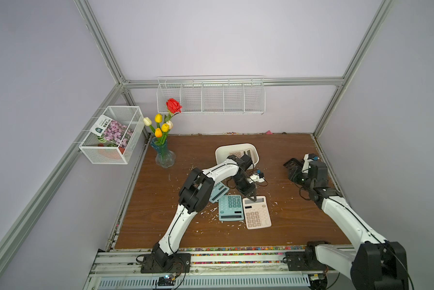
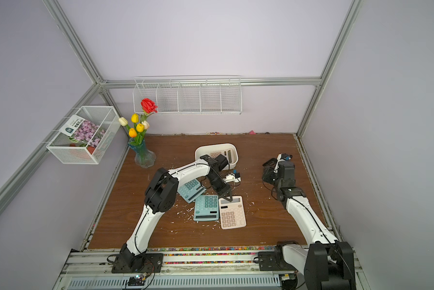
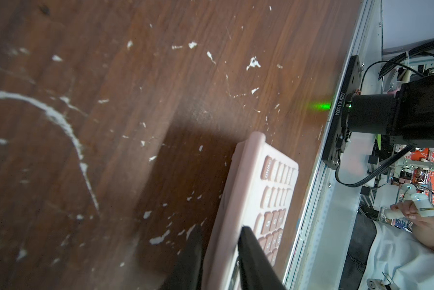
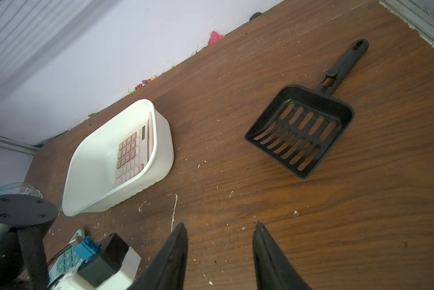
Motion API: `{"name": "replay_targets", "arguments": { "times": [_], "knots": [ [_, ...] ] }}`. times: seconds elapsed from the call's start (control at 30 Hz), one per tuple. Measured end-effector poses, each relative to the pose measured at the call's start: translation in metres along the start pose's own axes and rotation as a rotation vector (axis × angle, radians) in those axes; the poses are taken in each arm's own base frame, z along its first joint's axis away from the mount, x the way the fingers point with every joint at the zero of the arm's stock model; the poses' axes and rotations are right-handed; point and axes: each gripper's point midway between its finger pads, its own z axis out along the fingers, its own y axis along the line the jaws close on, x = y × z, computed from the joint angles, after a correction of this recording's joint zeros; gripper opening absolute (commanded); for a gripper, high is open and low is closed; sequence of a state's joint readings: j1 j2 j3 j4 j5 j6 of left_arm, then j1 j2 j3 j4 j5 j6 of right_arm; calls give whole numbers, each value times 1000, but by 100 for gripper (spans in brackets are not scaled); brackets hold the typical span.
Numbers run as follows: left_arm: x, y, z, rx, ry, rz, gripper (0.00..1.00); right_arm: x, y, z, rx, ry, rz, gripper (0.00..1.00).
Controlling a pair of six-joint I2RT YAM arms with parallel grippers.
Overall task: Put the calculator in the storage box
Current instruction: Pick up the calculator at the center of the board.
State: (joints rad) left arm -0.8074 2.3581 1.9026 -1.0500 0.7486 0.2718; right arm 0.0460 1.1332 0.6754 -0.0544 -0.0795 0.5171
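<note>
right arm (image 1: 379, 266) elbow sits closest, at the near right corner of the counter (image 1: 286, 226), forearm running up along the right edge. right tool (image 4: 221, 223): fingers apart, nothing between them, bare wood below. black slotted scoop (image 4: 298, 130) lies flat on the counter ahead of it, handle toward the far right corner.

left arm (image 1: 175, 226) comes up from the near edge and bends over the middle of the counter. left tool (image 1: 252, 197) points down onto the display end of the pink calculator (image 1: 257, 213). that calculator is face up, mid-counter, nearer the near edge than the far one, not in the box. in the left wrist view the two black fingers (image 3: 253, 256) straddle that end: one over the key face, one just outside the edge, both close against it. cannot tell if they are pressing tight.

teal calculator (image 1: 231, 208) lies edge to edge with the pink one on its left. second teal calculator (image 1: 219, 192) is just behind it, angled, partly under the left arm.

storage box (image 1: 221, 157) stands between the centre and the far edge, well apart from the left tool. second pink calculator (image 4: 133, 155) is inside it, face up, display end by the right short wall.

white flecks and scratches are scattered over the wood. glass vase of flowers (image 1: 164, 155) stands at the far left corner. wire basket (image 1: 110, 135) hangs on the left wall and wire rack (image 1: 211, 96) on the back wall.
</note>
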Motion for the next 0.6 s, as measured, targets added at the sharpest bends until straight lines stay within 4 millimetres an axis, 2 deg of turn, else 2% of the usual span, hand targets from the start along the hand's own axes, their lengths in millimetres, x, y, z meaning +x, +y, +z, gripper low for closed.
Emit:
{"name": "replay_targets", "arguments": {
  "times": [0.6],
  "knots": [
    [3, -7, -2, 22, 10, -10, 12, 1, -1, 0, 1, 2, 8, 44]
  ]
}}
